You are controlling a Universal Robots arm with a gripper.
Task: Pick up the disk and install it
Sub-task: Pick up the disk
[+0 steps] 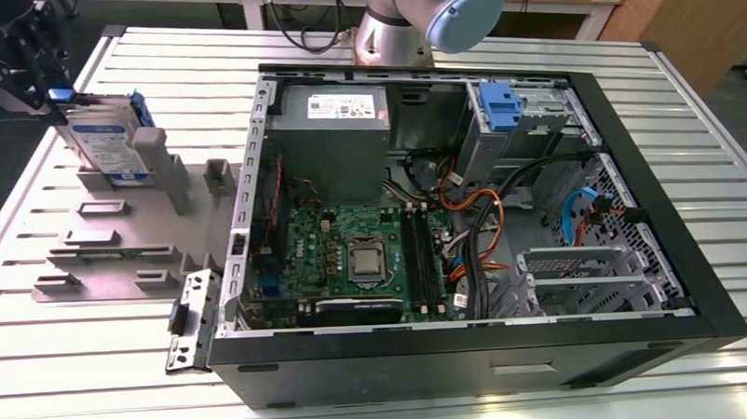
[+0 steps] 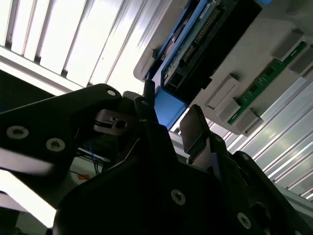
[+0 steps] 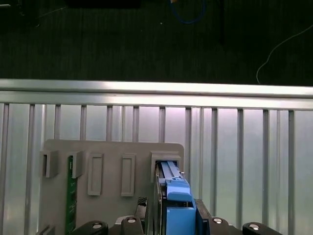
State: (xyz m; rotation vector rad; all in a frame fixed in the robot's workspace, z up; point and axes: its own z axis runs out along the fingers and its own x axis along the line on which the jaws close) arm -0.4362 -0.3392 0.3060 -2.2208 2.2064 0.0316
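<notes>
- The black two-fingered gripper (image 1: 51,87) hangs over the upright end of the disk (image 1: 104,144), a flat silver-grey hard drive with a white-and-blue label and blue plastic side rails.
- The jaws stand parted, one finger on each side of the blue rail end. In the first wrist view a dark gap shows between one finger (image 3: 145,205) and the drive's thin metal edge, so nothing is gripped.
- In the second wrist view the blue end tab of the disk (image 2: 169,108) sits between the two dark fingers, close against one of them (the other pad is just beside it).
- The disk (image 3: 172,182) stands on edge in a slot of the pale grey plastic fixture plate (image 3: 112,156), directly beneath the jaws.
- A thin green circuit strip (image 3: 72,196) sits in another slot of the same plate, well to one side of the jaws.
- The open black computer case (image 1: 621,164) lies on the ribbed metal table (image 1: 80,359), well apart from the jaws.
</notes>
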